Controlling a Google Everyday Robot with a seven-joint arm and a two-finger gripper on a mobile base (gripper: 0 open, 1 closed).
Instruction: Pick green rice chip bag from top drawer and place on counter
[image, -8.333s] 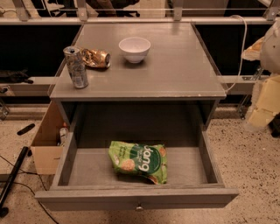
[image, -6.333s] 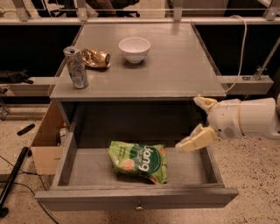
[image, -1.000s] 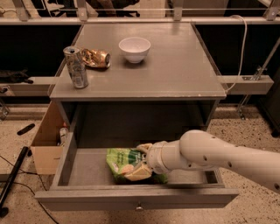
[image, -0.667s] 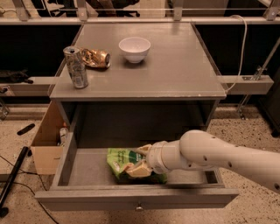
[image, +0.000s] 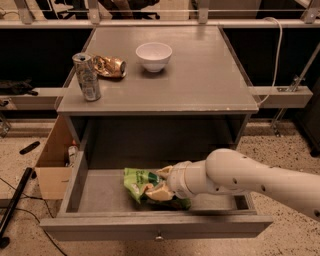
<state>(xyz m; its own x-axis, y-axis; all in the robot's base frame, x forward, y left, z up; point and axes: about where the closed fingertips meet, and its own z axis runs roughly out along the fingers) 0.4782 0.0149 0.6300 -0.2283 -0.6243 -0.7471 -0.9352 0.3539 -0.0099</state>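
The green rice chip bag (image: 135, 180) lies in the open top drawer (image: 100, 227), near its middle. My gripper (image: 159, 184) reaches in from the right on a white arm and sits on the bag's right part. Its beige fingers (image: 159, 193) are closed on the crumpled bag, which still rests on the drawer floor. The arm hides the bag's right end. The counter (image: 200, 75) is the grey top above the drawer.
On the counter stand a white bowl (image: 154, 56) at the back middle, a metal can (image: 87, 77) at the left edge, and a crumpled gold can (image: 110, 66) behind it. A cardboard box (image: 52, 160) stands left of the cabinet. The drawer knob (image: 158, 237) is at the front centre.
Long before, the arm came in from the right and went down to the bag. Over the last second the gripper has stayed on the bag with hardly any movement.
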